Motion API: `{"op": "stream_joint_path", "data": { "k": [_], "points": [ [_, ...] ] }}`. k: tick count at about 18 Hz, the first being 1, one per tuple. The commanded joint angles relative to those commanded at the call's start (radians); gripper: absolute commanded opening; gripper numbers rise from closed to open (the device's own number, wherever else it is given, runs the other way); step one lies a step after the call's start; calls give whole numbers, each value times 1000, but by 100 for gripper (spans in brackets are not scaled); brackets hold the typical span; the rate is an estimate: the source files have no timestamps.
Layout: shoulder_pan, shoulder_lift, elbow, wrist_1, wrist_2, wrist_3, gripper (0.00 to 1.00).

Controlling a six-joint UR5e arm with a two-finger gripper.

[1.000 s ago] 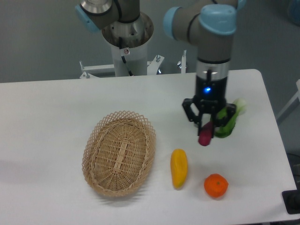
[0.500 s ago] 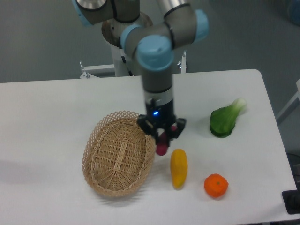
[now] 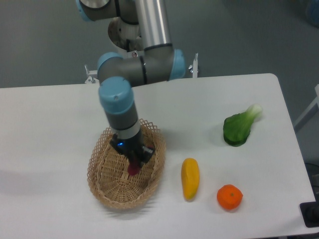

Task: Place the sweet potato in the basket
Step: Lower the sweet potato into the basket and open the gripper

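Gripper (image 3: 133, 162) positioned over the interior of the basket (image 3: 104, 179), pointing downward, fingers closed on the sweet potato (image 3: 133, 168). Sweet potato held roughly upright between the fingers, magenta lower end protruding below the fingertips, located above the basket floor near the centre of the oval, slightly toward the right wall; contact with the woven floor cannot be determined. Upper part of the tuber hidden by the gripper body. Blue status light visible on the gripper housing just above the fingers. Arm wrist section, grey with a light-blue cap, extending upward from the gripper and covering part of the far rim of the basket. Basket resting on the white table (image 3: 50, 114), left of centre, long axis running from near-left to far-right, lacy rim visible on the near and left sides. Yellow fruit (image 3: 190, 178) lying on the table just right of the basket, apart from its rim, long axis running near to far. Orange (image 3: 229, 196) to the right of the yellow fruit, near it, toward the front edge of the table. Green leafy vegetable (image 3: 239, 128) farther back on the right side, well apart from the basket, white stem end pointing up and right.
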Motion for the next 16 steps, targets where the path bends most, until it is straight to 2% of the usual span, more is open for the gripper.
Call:
{"op": "stream_joint_path", "data": {
  "k": [5,7,8,10,11,16],
  "points": [
    [-21,0,-14,0,2,0,36],
    [-26,-2,-14,0,2,0,52],
    [-26,0,-14,0,3,0,64],
    [-28,3,-11,2,47,0,95],
    [-28,5,-9,3,81,0,100],
    [-28,12,18,20,107,-3,100]
  ]
}}
